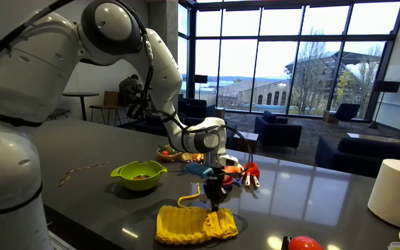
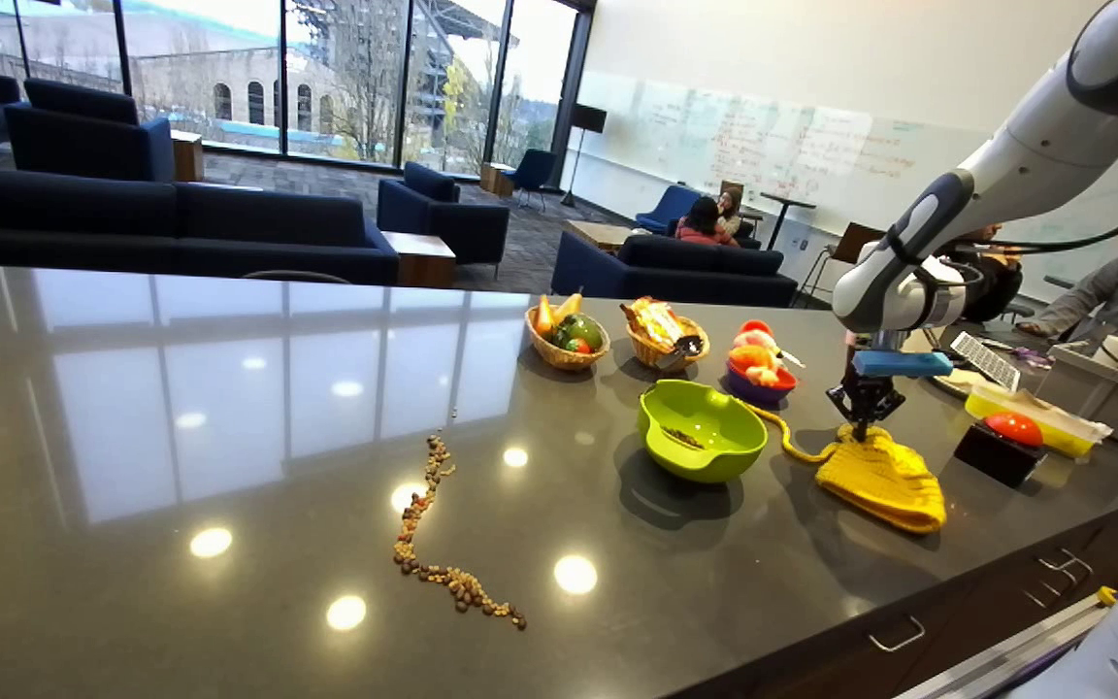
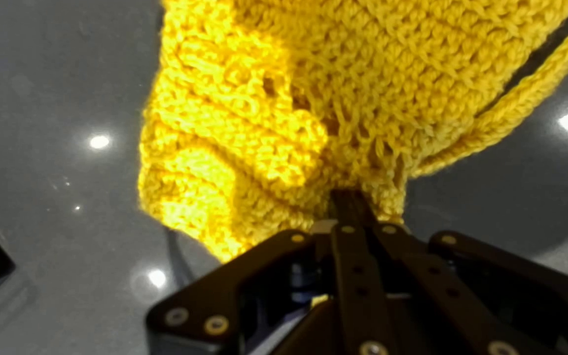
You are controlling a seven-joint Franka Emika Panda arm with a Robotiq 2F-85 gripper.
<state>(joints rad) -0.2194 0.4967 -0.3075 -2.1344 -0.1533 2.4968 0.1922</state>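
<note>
1. Lounge-type room, tall windows (image 1: 240, 73), dark sofas (image 2: 268, 223), shiny grey bench (image 1: 82, 205) up front.
2. Yellow knit cloth (image 1: 196, 225) lies on the near part of the bench in an exterior view, green bowl (image 1: 135, 184) to its far left. Its cord (image 3: 506, 116) trails off one edge.
3. Gripper (image 1: 214, 208) is closed up, tips right down on the cloth near an edge. Can't tell if a fold is actually pinched in there.
4. That's my worry tbh: if nothing's caught, lifting would leave the cloth behind, and sliding with the tips pressed down could just bunch it up.
5. If it's only a thin pinch, loose knit might stretch, slip out or snag.
6. Red button (image 2: 1013, 427) on a black box (image 2: 996, 456) sits just right of the cloth in an exterior view, so a sloppy push that way might bump it.
</note>
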